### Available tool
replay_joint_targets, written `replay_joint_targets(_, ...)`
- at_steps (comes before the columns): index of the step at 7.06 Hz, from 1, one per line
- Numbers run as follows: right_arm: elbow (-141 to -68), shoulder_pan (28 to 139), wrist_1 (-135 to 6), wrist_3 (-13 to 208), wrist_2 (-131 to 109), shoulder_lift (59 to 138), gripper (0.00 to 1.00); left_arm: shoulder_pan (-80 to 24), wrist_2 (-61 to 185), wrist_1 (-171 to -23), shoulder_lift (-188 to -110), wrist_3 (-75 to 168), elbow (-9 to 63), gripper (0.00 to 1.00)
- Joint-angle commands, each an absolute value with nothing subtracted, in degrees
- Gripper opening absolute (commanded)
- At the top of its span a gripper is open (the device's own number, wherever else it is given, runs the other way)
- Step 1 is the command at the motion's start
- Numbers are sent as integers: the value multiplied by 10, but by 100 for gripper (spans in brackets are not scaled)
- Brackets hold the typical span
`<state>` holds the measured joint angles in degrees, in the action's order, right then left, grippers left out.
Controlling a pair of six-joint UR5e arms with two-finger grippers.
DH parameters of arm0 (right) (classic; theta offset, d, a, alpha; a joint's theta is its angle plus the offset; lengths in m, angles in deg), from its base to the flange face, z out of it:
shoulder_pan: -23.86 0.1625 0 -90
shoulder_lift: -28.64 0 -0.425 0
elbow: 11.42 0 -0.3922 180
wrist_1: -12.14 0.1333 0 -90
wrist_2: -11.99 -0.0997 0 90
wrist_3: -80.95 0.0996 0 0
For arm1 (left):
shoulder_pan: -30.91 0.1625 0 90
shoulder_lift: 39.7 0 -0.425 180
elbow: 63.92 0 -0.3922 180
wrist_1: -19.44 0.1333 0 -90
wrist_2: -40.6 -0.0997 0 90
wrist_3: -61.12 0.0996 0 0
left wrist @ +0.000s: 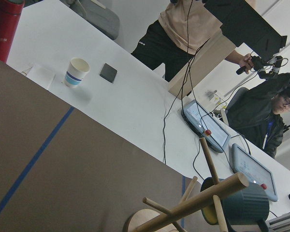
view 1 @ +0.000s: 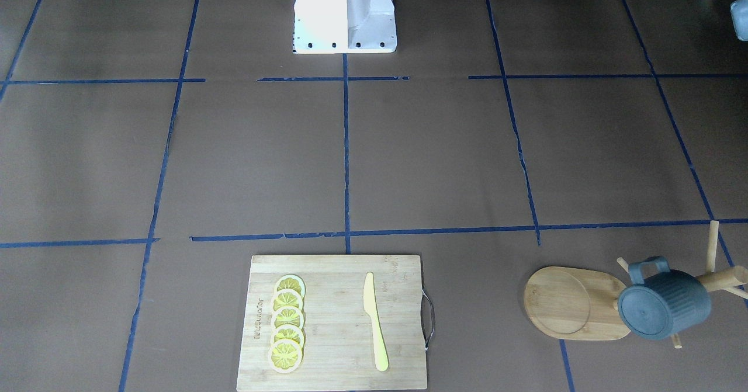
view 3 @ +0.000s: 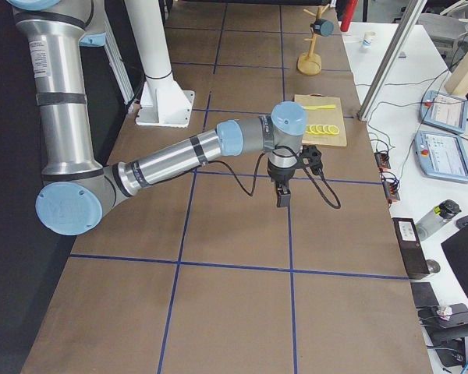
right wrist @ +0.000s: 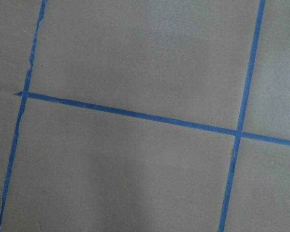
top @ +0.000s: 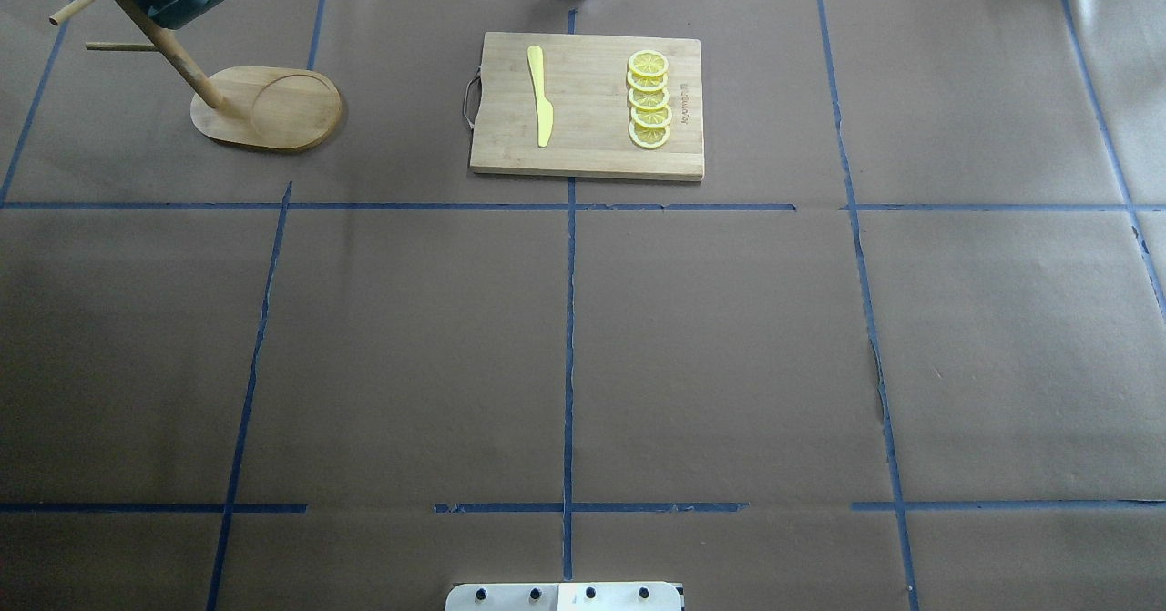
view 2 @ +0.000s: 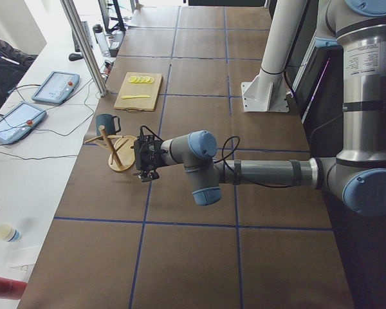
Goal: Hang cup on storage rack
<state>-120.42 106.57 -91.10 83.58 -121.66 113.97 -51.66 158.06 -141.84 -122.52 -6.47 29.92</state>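
Hanging looked finished: the cup (view 1: 666,310) hung from the storage rack (view 1: 561,301), untouched. Whether the left fingers (view 2: 143,158) or right fingers (view 3: 282,196) stood open could not be told; only withdrawal seemed left

The cup (view 1: 666,307) is dark blue-grey with fine ribbing down its side and a mustard-yellow inside that shows in the left wrist view, while the storage rack (view 1: 564,303) is pale honey-coloured bamboo. The table (view 1: 432,158) wears flat brown paper crossed by a grid of dark blue tape lines. The cutting board (view 1: 336,351) is light, streaky bamboo carrying bright yellow lemon slices (view 1: 287,325) with whitish rims and a pale yellow knife (view 1: 375,322). The left arm (view 2: 264,172) and right arm (view 3: 179,160) are silver-grey with light blue joint caps.
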Motion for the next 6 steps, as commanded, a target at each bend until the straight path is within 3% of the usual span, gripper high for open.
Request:
replay_joint_targets(1, -1204, 1066, -911, 838, -1217, 1139, 100, -536, 1616, -1328, -1199, 96, 309, 100)
replay_joint_targets(6, -1204, 1069, -911, 838, -1218, 1142, 100, -620, 1716, -943, -1206, 553, 311, 100)
